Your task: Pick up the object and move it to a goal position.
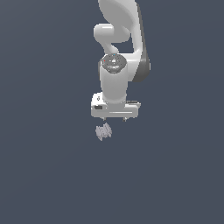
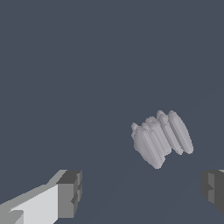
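Note:
The object [image 1: 103, 131] is a small pale grey-lavender ridged lump lying on the dark floor, just below the white gripper [image 1: 114, 118] in the exterior view and slightly toward that view's left. In the wrist view the object [image 2: 161, 138] shows as a row of thin ridges, apart from both fingers. The gripper [image 2: 142, 192] is open, its two dark-padded fingertips [image 2: 70, 192] set wide apart with nothing between them.
The white arm [image 1: 118, 52] rises behind the gripper toward the top of the exterior view. Around it there is only the flat dark blue-grey floor [image 1: 52, 166].

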